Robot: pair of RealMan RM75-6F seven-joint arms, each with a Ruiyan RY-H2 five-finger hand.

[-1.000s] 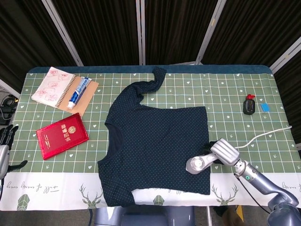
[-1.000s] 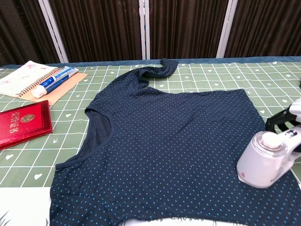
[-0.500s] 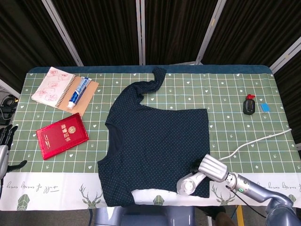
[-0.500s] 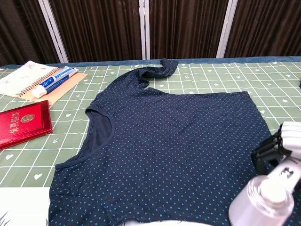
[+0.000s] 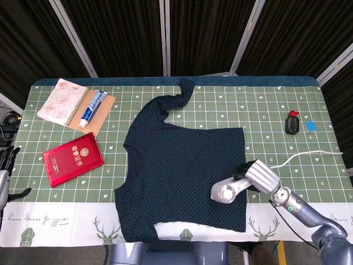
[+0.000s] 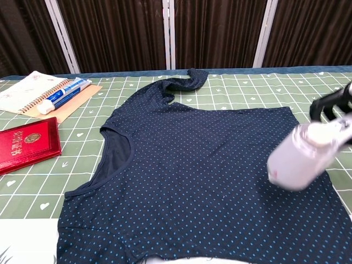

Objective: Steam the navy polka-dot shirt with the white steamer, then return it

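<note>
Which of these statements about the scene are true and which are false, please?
1. The right robot hand holds the white steamer above the navy polka-dot shirt. True.
2. The red booklet lies on the shirt. False: it lies on the tablecloth, apart from the shirt, on its left.
3. A toothpaste tube rests on the spiral notebook. True.
4. The left robot hand presses on the shirt. False: it stays at the table's left edge, touching nothing on it.
5. The steamer stands beside the small black object. False: that object lies far from it.
</note>
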